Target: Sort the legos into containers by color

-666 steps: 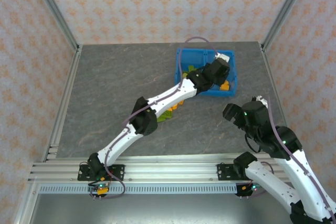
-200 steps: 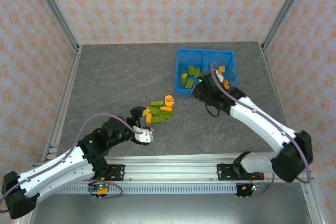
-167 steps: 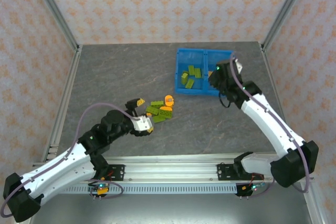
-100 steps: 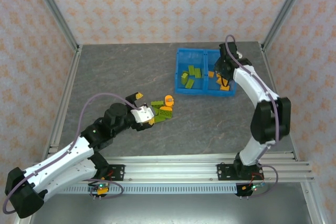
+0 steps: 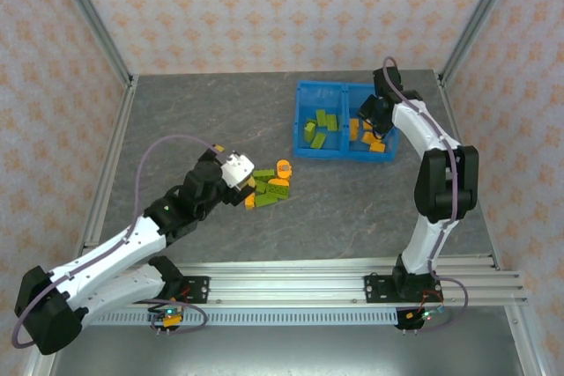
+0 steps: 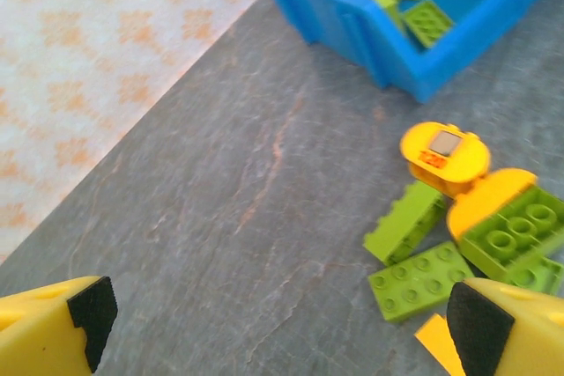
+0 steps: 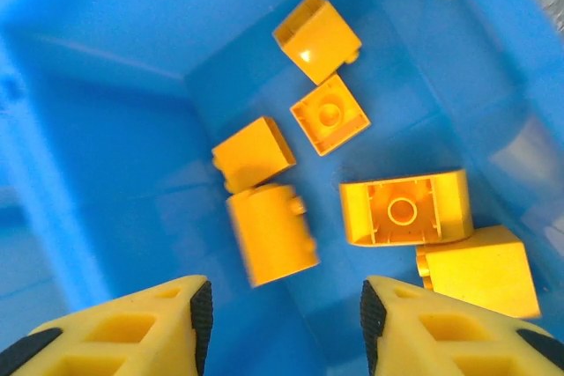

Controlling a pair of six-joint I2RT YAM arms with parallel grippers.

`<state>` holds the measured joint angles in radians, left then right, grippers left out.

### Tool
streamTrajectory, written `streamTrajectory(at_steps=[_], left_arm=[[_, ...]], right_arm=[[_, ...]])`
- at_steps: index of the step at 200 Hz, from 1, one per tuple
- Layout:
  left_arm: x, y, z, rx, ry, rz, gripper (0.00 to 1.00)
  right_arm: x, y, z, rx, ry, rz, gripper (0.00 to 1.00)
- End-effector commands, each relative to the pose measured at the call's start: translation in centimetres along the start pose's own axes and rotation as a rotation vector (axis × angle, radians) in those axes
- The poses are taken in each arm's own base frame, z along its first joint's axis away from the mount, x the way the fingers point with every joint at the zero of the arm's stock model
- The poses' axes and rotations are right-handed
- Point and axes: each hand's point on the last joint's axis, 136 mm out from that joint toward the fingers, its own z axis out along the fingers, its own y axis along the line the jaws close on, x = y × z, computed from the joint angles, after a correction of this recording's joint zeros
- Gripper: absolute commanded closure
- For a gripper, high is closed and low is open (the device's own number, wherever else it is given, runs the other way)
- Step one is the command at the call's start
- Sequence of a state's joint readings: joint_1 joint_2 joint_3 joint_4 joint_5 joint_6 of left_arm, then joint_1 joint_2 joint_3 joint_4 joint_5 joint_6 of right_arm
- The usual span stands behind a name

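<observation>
The blue bin (image 5: 298,121) stands at the back right, split into two containers. Several olive-green legos (image 5: 319,125) lie in the left one and several orange legos (image 5: 370,134) in the right one. My right gripper (image 5: 368,116) hangs open over the right container. In the right wrist view, a blurred orange brick (image 7: 271,233) lies loose just beyond the right gripper (image 7: 284,323), among other orange bricks (image 7: 404,209). A small pile of green and orange legos (image 5: 269,187) sits on the table. My left gripper (image 5: 236,173) is open just left of it, and in its wrist view the left gripper (image 6: 282,319) holds nothing, with green bricks (image 6: 421,281) by its right finger.
The table is dark grey stone (image 5: 194,129), ringed by aluminium posts and patterned walls. An orange rounded piece (image 6: 445,154) lies between the pile and the bin's near wall (image 6: 388,41). The right arm (image 5: 436,173) reaches up along the table's right side.
My right gripper swung from the bin's front to over the right container and opened, letting go of an orange brick. My left gripper moved left from the bin, towards the pile.
</observation>
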<state>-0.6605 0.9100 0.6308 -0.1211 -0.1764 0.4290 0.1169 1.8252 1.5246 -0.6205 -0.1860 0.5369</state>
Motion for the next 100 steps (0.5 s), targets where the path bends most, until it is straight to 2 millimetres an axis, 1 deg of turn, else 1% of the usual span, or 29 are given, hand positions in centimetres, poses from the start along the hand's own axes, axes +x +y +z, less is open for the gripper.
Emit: streamTrajectory(at_steps=[1,9,18,23,29,36,51,53,59,63,66,71,83,88,97,100], left_arm=[[-0.9,3.0,-0.6,-0.111,0.037,-0.127,0.00],[-0.9,3.3,-0.6,-0.120,0.058,-0.127,0.00],[-0.7,4.2,-0.3,-0.169,0.071,-0.195,0.00],[-0.6,4.4,-0.2,-0.171,0.074,-0.232,0.00],[-0.9,4.1,-0.1,-0.145,0.073,-0.271,0.00],[-1.6,3.6,-0.2,-0.100,0.063,-0.327,0.00],[-3.3,2.6,0.1,-0.015,0.054,-0.530,0.04],[-3.5,2.5,0.2,-0.012,0.057,-0.561,0.05],[-3.7,2.4,0.6,-0.012,0.081,-0.655,0.07],[-3.7,2.2,0.9,-0.012,0.103,-0.706,0.08],[-3.7,2.1,1.2,-0.016,0.123,-0.752,0.09],[-3.5,1.7,1.7,-0.017,0.161,-0.799,0.11],[-3.2,0.5,3.1,-0.028,0.259,-0.872,0.13],[-3.6,0.0,3.6,-0.023,0.285,-0.906,0.13],[-3.6,-1.9,5.1,0.012,0.362,-0.899,0.13],[-3.9,-2.5,5.5,0.029,0.379,-0.895,0.13]], right_arm=[[-1.5,1.8,-5.9,-0.098,-0.074,-0.008,0.51],[-1.1,2.0,-7.1,-0.133,-0.074,-0.006,0.51],[-0.5,2.2,-8.7,-0.183,-0.080,-0.003,0.51],[-0.2,2.2,-9.5,-0.211,-0.085,-0.004,0.50],[0.2,2.4,-10.9,-0.249,-0.101,-0.006,0.50],[0.9,2.3,-12.4,-0.291,-0.116,-0.015,0.50],[2.6,1.9,-16.0,-0.373,-0.146,-0.059,0.49],[3.0,1.8,-16.8,-0.386,-0.151,-0.071,0.48],[3.7,1.4,-17.6,-0.391,-0.148,-0.092,0.47],[4.4,0.8,-19.3,-0.402,-0.159,-0.114,0.46],[4.7,0.6,-19.6,-0.401,-0.157,-0.121,0.46],[5.6,0.0,-20.8,-0.404,-0.156,-0.142,0.45],[7.5,-1.7,-22.2,-0.384,-0.131,-0.195,0.43],[8.2,-2.3,-22.8,-0.370,-0.117,-0.214,0.43],[9.6,-3.4,-23.4,-0.350,-0.079,-0.244,0.42],[10.0,-3.7,-23.5,-0.345,-0.064,-0.253,0.41]])
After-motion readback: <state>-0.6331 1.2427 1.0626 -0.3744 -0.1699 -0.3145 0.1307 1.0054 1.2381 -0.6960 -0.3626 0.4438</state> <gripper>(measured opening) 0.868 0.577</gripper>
